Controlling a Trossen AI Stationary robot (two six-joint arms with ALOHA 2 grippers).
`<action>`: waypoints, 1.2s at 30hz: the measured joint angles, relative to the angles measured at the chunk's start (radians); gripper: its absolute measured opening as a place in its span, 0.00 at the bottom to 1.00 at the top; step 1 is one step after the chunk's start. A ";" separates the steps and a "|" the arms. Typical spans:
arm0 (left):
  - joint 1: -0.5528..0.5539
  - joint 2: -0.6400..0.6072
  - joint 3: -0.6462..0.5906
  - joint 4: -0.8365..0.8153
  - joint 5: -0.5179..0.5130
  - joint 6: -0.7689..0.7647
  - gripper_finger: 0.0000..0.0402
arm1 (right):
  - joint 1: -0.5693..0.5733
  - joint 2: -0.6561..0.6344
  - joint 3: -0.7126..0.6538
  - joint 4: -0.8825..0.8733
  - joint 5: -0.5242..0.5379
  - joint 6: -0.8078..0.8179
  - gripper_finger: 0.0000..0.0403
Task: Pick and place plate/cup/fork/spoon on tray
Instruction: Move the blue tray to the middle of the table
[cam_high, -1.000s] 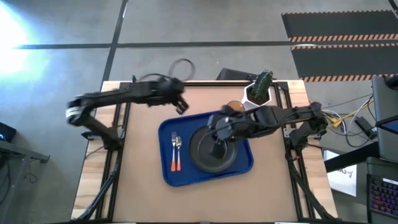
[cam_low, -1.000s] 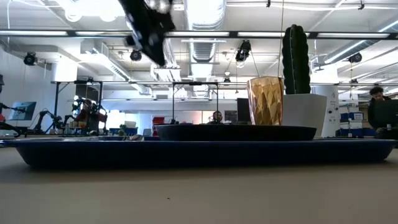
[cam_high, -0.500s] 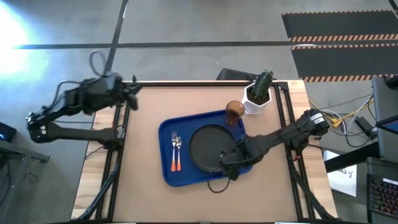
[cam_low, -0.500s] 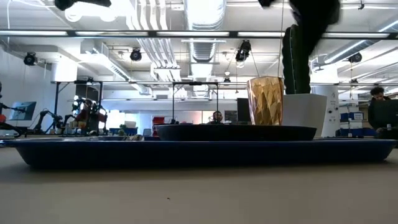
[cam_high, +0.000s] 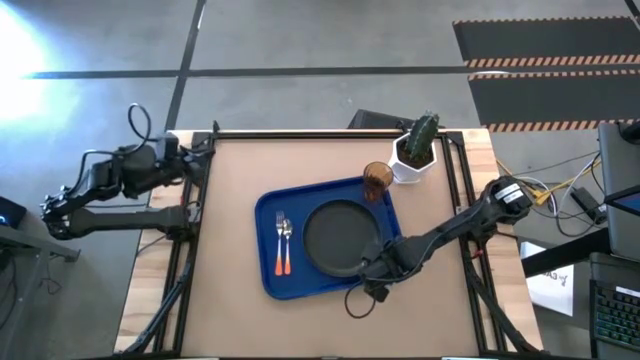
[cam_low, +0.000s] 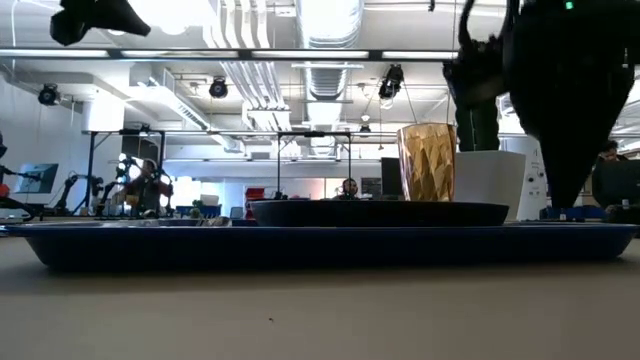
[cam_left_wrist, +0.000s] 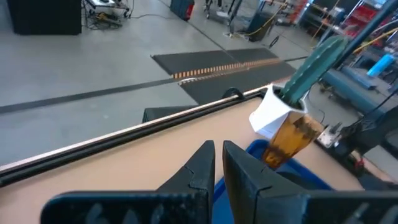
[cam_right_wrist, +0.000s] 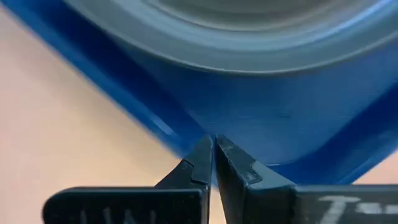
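The left gripper (cam_high: 196, 160) is sitting at the frame's left edge, off the table corner, its fingers pressed together and holding nothing. Moving right, the fork (cam_high: 280, 243) and spoon (cam_high: 287, 243) are lying side by side on the blue tray (cam_high: 268, 285) at centre, the matte black plate (cam_high: 342, 238) resting just beside them, the amber ribbed cup (cam_high: 377, 180) standing on the tray's upper right corner. The right gripper (cam_high: 372, 283), its fingers pinched together and empty, is hovering right at the tray's lower right rim; I reckon a careless swing there could shove the tray and topple the cup.
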 joint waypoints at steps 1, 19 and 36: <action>0.000 0.001 -0.011 0.002 0.000 0.000 0.04 | 0.000 0.000 -0.015 0.006 0.008 0.000 0.02; 0.001 0.062 -0.001 0.035 0.002 0.010 0.04 | 0.015 0.000 -0.191 0.387 0.056 0.162 0.02; 0.001 0.043 -0.002 0.043 0.009 0.039 0.04 | 0.063 0.002 -0.115 0.379 0.234 0.233 0.02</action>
